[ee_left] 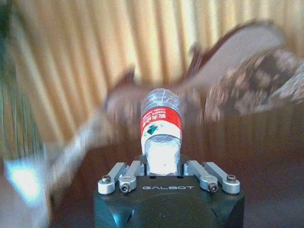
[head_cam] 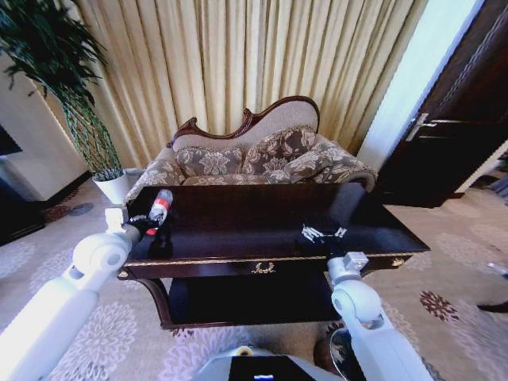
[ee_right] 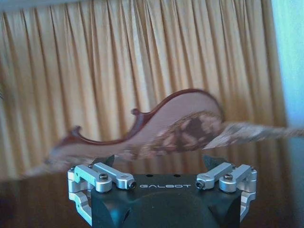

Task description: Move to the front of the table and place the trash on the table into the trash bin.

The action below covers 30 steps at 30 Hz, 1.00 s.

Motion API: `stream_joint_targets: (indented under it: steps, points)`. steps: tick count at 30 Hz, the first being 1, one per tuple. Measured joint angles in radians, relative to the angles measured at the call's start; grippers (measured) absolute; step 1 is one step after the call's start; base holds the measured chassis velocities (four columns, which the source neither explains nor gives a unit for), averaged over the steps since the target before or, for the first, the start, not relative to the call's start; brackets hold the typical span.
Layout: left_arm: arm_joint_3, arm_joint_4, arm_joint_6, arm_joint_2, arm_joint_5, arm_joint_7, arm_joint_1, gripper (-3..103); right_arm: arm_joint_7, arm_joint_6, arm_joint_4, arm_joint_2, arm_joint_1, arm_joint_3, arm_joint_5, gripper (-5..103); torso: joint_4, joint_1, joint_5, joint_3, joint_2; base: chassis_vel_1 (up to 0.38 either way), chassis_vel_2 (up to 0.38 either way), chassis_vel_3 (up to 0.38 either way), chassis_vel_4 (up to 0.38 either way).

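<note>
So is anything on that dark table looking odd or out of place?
Only the bottle: it is off the table top, tilted, held over the left end in the left tool. Nothing looks spilled or broken. The right tool hangs open above the right part.

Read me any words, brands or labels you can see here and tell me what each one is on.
"GALBOT": on the left pincer housing, which grips the bottle.
"GALBOT": on the right pincer housing, above the table.
Red-white bottle label: printed characters, too blurred to read.
</note>
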Motion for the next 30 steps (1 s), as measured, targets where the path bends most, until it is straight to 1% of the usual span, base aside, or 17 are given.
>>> stream_joint_targets:
  steps: [1,2,3,4,6,7,8,10,11,12,14,15,16,19,22,27,30]
  points:
    - [-0.007,-0.006,-0.04,0.008,0.052,0.04,0.009,31,0.011,-0.014,0.023,-0.003,0.001,-0.003,0.045,100,-0.0001,0.0,0.0,0.0,0.0,0.0,0.0,0.0,0.0]
    - [-0.007,-0.006,-0.04,0.008,0.052,0.04,0.009,31,0.011,-0.014,0.023,-0.003,0.001,-0.003,0.045,100,-0.0001,0.0,0.0,0.0,0.0,0.0,0.0,0.0,0.0]
    - [-0.016,-0.018,-0.111,0.024,0.123,0.093,0.02,31,0.028,-0.042,0.071,-0.017,0.01,-0.006,0.15,100,-0.0004,0.0,0.0001,0.0,0.0,0.0,0.0,0.0,0.0]
    - [-0.016,-0.018,-0.111,0.024,0.123,0.093,0.02,31,0.028,-0.042,0.071,-0.017,0.01,-0.006,0.15,100,-0.0004,0.0,0.0001,0.0,0.0,0.0,0.0,0.0,0.0]
    - [-0.024,-0.045,-0.191,0.05,0.169,0.131,0.03,31,0.052,-0.083,0.129,-0.072,0.059,-0.006,0.324,100,-0.0006,0.0,0.0001,0.0,0.0,0.0,0.0,0.0,0.0]
    - [-0.027,-0.066,-0.228,0.067,0.18,0.144,0.034,31,0.068,-0.102,0.154,-0.128,0.109,-0.001,0.443,100,-0.0001,0.0,0.0001,0.0,0.0,0.0,0.0,0.0,0.0]
    - [-0.027,-0.066,-0.228,0.067,0.18,0.144,0.034,31,0.068,-0.102,0.154,-0.128,0.109,-0.001,0.443,100,-0.0001,0.0,0.0001,0.0,0.0,0.0,0.0,0.0,0.0]
    - [-0.03,-0.092,-0.276,0.107,0.182,0.169,0.026,31,0.078,-0.113,0.172,-0.236,0.193,0.008,0.602,100,0.0,0.0,0.0001,0.0,0.0,0.0,0.0,0.0,0.0]
    - [-0.03,-0.092,-0.276,0.107,0.182,0.169,0.026,31,0.078,-0.113,0.172,-0.236,0.193,0.008,0.602,100,0.0,0.0,0.0001,0.0,0.0,0.0,0.0,0.0,0.0]
    - [-0.027,-0.095,-0.299,0.134,0.177,0.185,0.002,31,0.064,-0.114,0.171,-0.301,0.237,0.008,0.666,100,-0.0002,0.0,0.0003,0.0,0.0,0.0,0.0,0.0,0.0]
    - [-0.016,-0.094,-0.31,0.153,0.169,0.193,-0.025,31,0.051,-0.114,0.164,-0.334,0.264,0.007,0.696,100,-0.0003,0.0,0.0002,0.0,0.0,0.0,0.0,0.0,0.0]
    - [0.004,-0.084,-0.318,0.182,0.147,0.199,-0.082,31,0.027,-0.114,0.145,-0.39,0.318,-0.001,0.756,100,-0.0004,0.0,0.0001,0.0,0.0,0.0,0.0,0.0,0.0]
    - [0.004,-0.084,-0.318,0.182,0.147,0.199,-0.082,31,0.027,-0.114,0.145,-0.39,0.318,-0.001,0.756,100,-0.0004,0.0,0.0001,0.0,0.0,0.0,0.0,0.0,0.0]
    - [0.039,-0.062,-0.332,0.221,0.116,0.215,-0.166,31,0.011,-0.118,0.105,-0.447,0.414,-0.029,0.861,100,-0.0008,0.0,0.0002,0.0,0.0,0.0,0.0,0.0,0.0]
    - [0.062,-0.039,-0.352,0.267,0.084,0.244,-0.221,31,-0.01,-0.134,0.018,-0.494,0.598,-0.118,0.972,100,-0.0005,0.0,0.0003,0.0,0.0,0.0,0.0,0.0,0.0]
    - [0.069,-0.004,-0.377,0.292,0.057,0.261,-0.234,31,0.0,-0.143,-0.067,-0.5,0.789,-0.257,1.035,100,0.0001,0.0,0.0,0.0,0.0,0.0,0.0,0.0,0.0]
    - [0.103,0.052,-0.386,0.294,0.05,0.264,-0.274,31,0.025,-0.154,-0.142,-0.457,0.917,-0.369,1.022,100,-0.0002,0.0,-0.0002,0.0,0.0,0.0,0.0,0.0,0.0]
